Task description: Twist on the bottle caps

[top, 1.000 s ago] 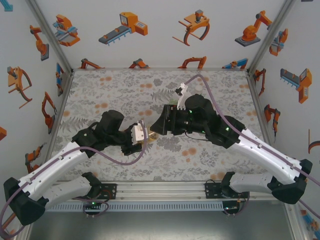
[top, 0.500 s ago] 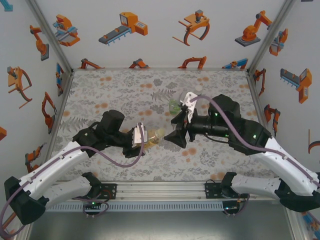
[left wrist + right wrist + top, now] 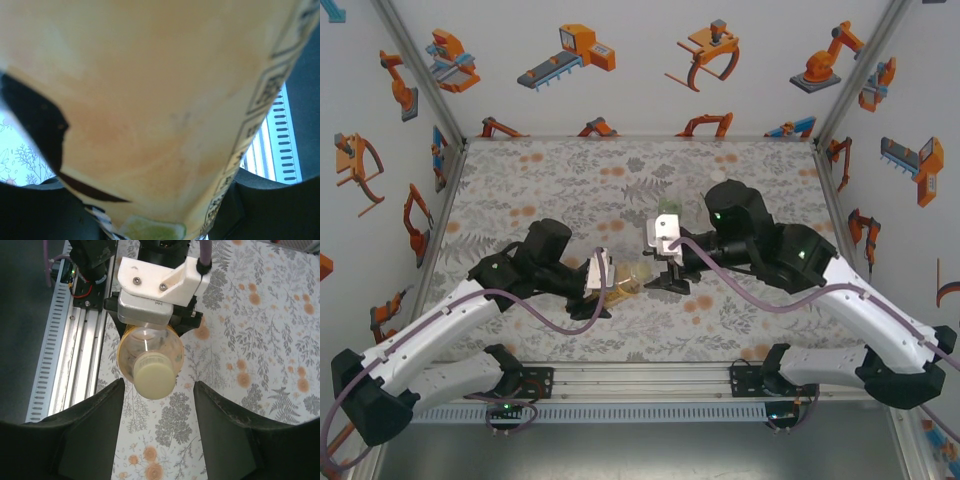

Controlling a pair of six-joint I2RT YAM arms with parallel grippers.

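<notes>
Two grippers facing each other, left gripper clamped on amber bottle held sideways above floral table, pale yellow cap on its neck, right gripper jaws apart, flanking cap with gaps either side

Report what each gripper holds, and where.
The left gripper holds the amber bottle by its body; the right gripper, fingers open, holds nothing.

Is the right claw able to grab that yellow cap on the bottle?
Probably yes. The left gripper holds the amber bottle with its pale yellow cap pointing at the right gripper. The right gripper's jaws stand open, lined up with the cap, which is in between. It is not touching the cap yet.
</notes>
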